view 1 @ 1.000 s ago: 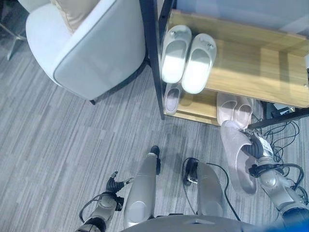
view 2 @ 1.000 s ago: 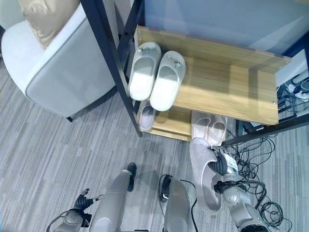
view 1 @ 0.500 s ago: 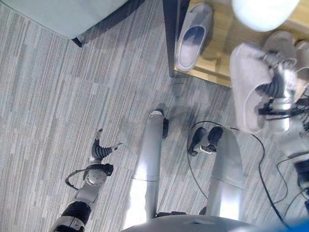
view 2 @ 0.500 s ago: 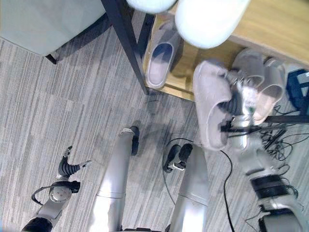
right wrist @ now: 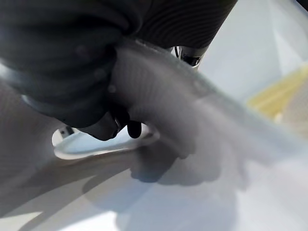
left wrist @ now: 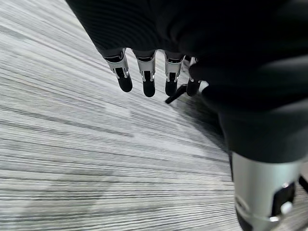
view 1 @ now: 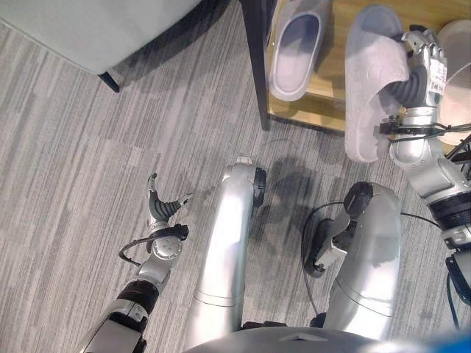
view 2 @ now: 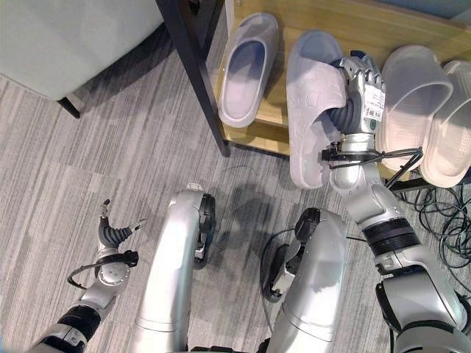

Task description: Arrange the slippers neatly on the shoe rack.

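My right hand is shut on a pale lilac slipper, fingers curled into its strap, as the right wrist view shows on the slipper. The slipper is held sole-down, toe over the rack's wooden lower shelf, heel hanging past the front edge above the carpet. Its mate lies on that shelf just to the left, beside the black post. My left hand hangs low over the carpet at the lower left, fingers straight and holding nothing.
A pair of pinkish slippers lies on the same shelf to the right of my right hand. A grey armchair stands at the upper left. Loose cables lie on the floor at the right.
The camera has tipped down and closer to the rack. My right hand has carried the lilac slipper down and forward to the lower shelf, next to its mate. The left hand stays low.
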